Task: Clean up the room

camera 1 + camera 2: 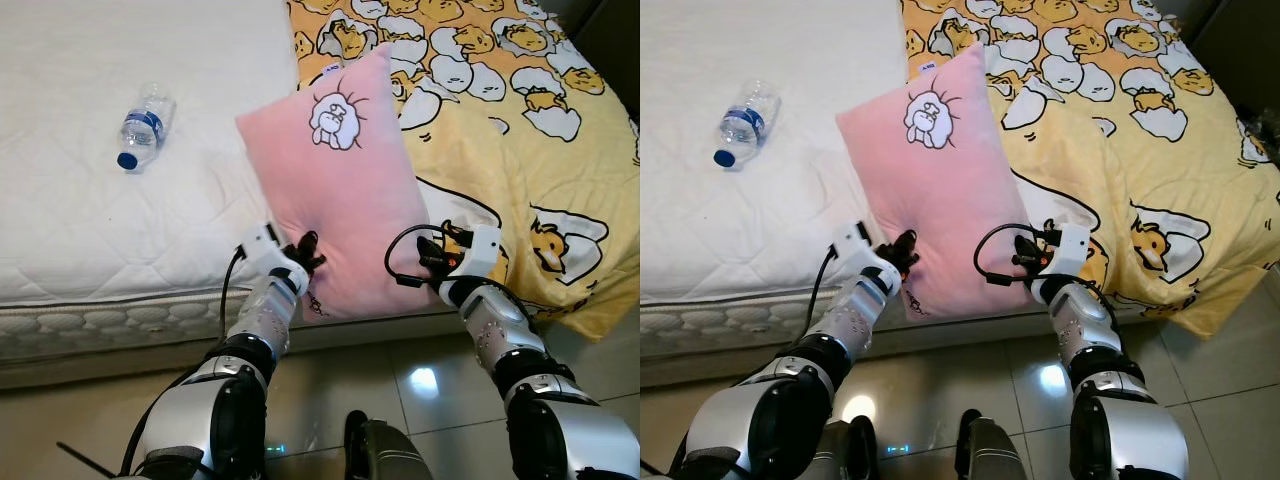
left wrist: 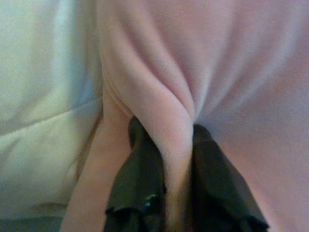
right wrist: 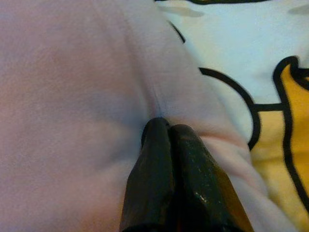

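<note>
1. Left eye view looks down over my two silver arms, both reaching forward to the near edge of the bed (image 1: 80,240), elbows bent and forearms angled slightly inward toward each other.
2. My left gripper (image 1: 305,255) sits at the near left corner of the pink pillow (image 1: 340,190). In the left wrist view its two black fingers (image 2: 140,179) are pinched on a raised fold of the pillow's pink fabric, which stands up between them.
3. My right gripper (image 1: 437,255) is at the pillow's near right edge, where the pillow meets the yellow duck-print blanket (image 1: 520,150). In the right wrist view its fingers (image 3: 157,164) are pressed together against the pink fabric; I cannot tell if any fabric is caught between them.
4. The pillow lies on the bed between my two grippers, its long side running away from me, with a small white cartoon sheep (image 1: 335,120) printed near its far end. Its near end hangs at the mattress edge; its right side overlaps the blanket.
5. A clear plastic water bottle (image 1: 143,127) with a blue cap and label lies on its side on the white quilted mattress, well to the left of the pillow.
6. Below the bed edge is a glossy tiled floor (image 1: 420,380).
</note>
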You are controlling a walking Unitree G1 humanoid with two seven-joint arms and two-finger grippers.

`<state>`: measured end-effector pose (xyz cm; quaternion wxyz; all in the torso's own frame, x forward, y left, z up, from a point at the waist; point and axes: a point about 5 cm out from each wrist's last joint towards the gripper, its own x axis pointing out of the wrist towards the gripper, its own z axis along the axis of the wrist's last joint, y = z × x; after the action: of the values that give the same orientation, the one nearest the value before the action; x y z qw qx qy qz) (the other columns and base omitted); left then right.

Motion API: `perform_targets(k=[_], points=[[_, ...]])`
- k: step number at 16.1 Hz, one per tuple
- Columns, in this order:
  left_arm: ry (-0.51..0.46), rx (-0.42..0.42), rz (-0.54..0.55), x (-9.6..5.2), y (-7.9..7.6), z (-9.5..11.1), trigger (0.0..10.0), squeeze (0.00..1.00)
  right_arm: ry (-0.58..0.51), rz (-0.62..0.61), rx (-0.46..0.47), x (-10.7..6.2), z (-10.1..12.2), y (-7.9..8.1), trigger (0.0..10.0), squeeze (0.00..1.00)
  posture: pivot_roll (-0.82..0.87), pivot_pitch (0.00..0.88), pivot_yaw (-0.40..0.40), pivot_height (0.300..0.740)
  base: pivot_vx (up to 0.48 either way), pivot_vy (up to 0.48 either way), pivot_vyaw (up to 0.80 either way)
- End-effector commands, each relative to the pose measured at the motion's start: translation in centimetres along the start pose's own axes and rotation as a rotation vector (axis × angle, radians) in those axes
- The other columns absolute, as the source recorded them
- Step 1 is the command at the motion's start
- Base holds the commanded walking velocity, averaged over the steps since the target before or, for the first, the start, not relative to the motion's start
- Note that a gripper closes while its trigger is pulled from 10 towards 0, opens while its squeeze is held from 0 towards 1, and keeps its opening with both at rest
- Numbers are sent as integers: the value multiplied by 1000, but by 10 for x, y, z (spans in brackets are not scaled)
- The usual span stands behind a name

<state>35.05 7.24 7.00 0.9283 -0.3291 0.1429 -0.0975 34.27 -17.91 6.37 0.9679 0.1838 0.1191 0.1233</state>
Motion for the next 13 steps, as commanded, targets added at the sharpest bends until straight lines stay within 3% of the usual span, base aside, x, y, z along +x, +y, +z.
perform_targets(k=[1, 2, 5, 6, 8, 10, 13], points=[[55, 29, -70, 0, -22, -22, 0, 0, -24, 18, 16, 0, 0, 3, 0, 0, -123, 159, -68, 719, 0, 0, 0], [-29, 101, -89, 1, -15, 1, 0, 0, -82, 35, -1, 0, 7, 9, 0, 0, -111, 120, -61, 719, 0, 0, 0], [-124, 134, -103, 3, -10, 33, 0, 0, -210, 17, 16, 2, 34, 12, 0, 0, -104, 13, -30, 719, 0, 0, 0], [-199, 148, -110, 4, -13, 57, 0, 0, -320, 17, 4, 1, 59, 17, 0, 0, -114, 0, 1, 719, 0, 0, 0], [-263, 212, -142, 5, -23, 73, 0, 0, -388, 21, -22, -3, 78, 19, 0, 0, -116, 0, 16, 719, 0, 0, 0], [-354, 338, -214, 1, -42, 96, 0, 0, -488, -10, -53, -14, 103, 16, 0, 0, -107, 0, 33, 719, 0, 0, 0], [-392, 383, -202, 3, -45, 112, 0, 0, -486, -43, -42, -15, 103, 9, 0, 0, -87, 0, 35, 719, 0, 0, 0]])
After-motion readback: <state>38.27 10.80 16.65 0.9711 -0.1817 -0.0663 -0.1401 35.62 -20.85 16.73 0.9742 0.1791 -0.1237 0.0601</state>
